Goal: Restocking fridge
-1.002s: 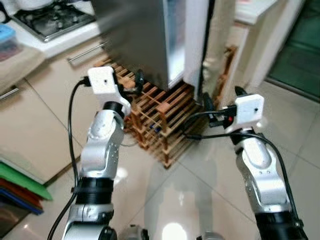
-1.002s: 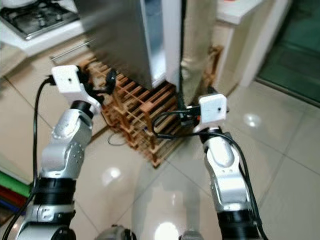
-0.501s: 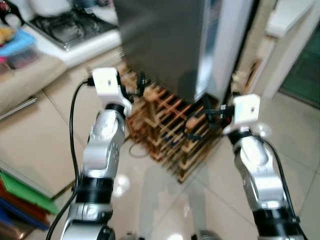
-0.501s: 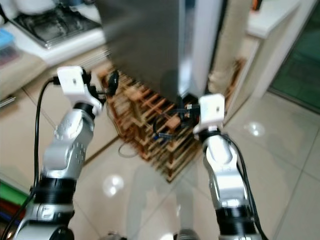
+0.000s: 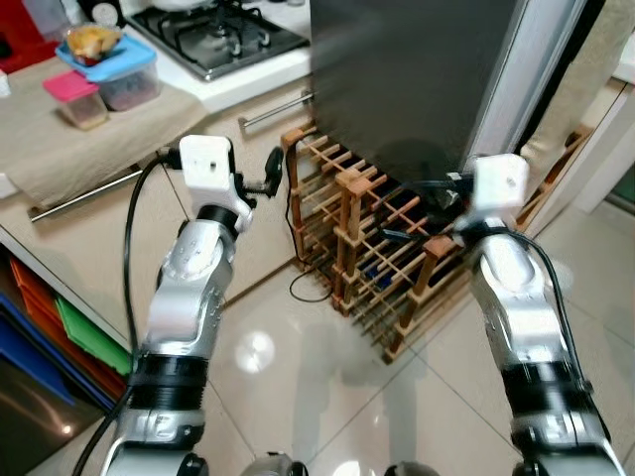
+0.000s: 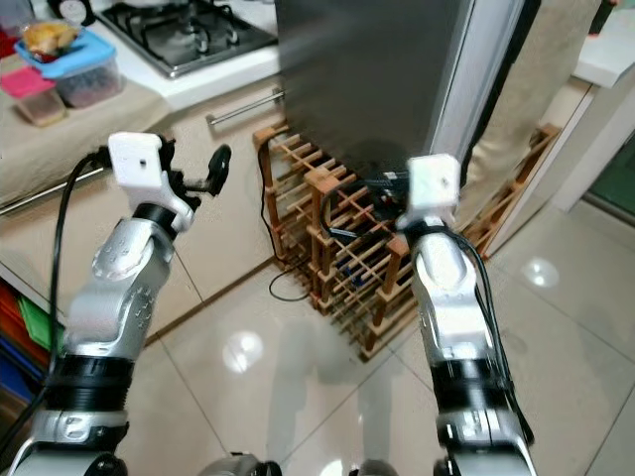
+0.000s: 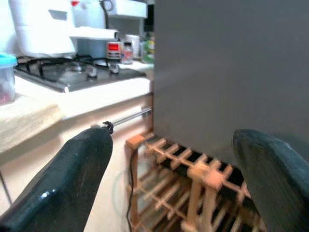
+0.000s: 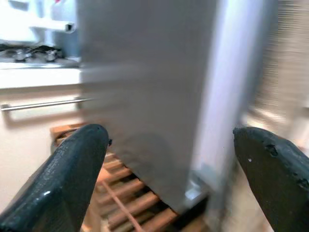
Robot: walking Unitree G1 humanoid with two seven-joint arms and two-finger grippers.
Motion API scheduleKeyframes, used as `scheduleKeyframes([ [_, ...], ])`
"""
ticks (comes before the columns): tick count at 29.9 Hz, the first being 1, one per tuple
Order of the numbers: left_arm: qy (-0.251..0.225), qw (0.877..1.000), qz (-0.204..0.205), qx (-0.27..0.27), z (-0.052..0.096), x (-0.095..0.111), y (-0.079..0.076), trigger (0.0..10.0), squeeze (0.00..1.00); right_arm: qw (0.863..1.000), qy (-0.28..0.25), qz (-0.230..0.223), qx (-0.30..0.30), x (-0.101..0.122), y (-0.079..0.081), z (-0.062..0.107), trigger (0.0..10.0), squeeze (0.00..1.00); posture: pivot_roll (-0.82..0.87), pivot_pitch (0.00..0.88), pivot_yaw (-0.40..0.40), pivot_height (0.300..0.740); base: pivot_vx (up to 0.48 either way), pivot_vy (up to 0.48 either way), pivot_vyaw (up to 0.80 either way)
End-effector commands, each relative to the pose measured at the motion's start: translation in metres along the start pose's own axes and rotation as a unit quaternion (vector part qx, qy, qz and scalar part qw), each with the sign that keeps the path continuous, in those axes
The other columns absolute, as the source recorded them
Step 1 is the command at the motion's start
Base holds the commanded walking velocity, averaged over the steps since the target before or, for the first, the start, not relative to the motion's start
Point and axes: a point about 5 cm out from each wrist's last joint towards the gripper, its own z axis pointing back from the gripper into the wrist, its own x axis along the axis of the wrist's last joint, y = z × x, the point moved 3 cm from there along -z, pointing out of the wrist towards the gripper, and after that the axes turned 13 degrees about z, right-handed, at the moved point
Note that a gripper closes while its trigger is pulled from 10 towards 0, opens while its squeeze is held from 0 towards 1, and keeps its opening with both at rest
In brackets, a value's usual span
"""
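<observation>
1. Jaws of both grippers stand spread wide with nothing between them; the left gripper [image 7: 169, 183] and right gripper [image 8: 169, 179] are both raised toward the fridge [image 5: 417, 79], as they were a second ago.
2. Since then the whole view has swung left, so the camera has turned, not the things.
3. More of the worktop [image 5: 119, 139] on the left now shows, with a blue-lidded food box [image 5: 104, 69], a small pink-lidded box [image 5: 74, 94] and the gas hob [image 5: 218, 30].
4. At the foot of the grey fridge stands the wooden wine rack [image 5: 377, 258], between the two arms.
5. Just right of the fridge front runs its pale edge [image 5: 501, 89].
</observation>
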Motion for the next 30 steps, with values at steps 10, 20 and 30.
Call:
scheduleKeyframes([
  [10,0.012,0.997,0.038,-0.07,-0.016,-0.01,-0.047,10.0,0.0,0.999,0.03,-0.009,-0.022,-0.008,0.006,0.028,10.0,0.0,-0.21,0.068,0.074,0.74,0.192,0.0,-0.77],
  [20,0.003,0.999,0.034,-0.014,-0.032,-0.004,-0.034,10.0,0.0,0.999,0.021,-0.002,0.036,-0.003,0.025,0.009,10.0,0.0,-0.19,0.077,0.07,0.74,0.48,0.0,-0.36],
  [30,-0.02,0.999,0.045,-0.012,-0.031,0.004,-0.034,10.0,0.0,0.998,0.015,-0.008,0.057,-0.002,0.032,0.01,10.0,0.0,-0.18,0.087,0.055,0.74,0.384,0.0,0.0],
])
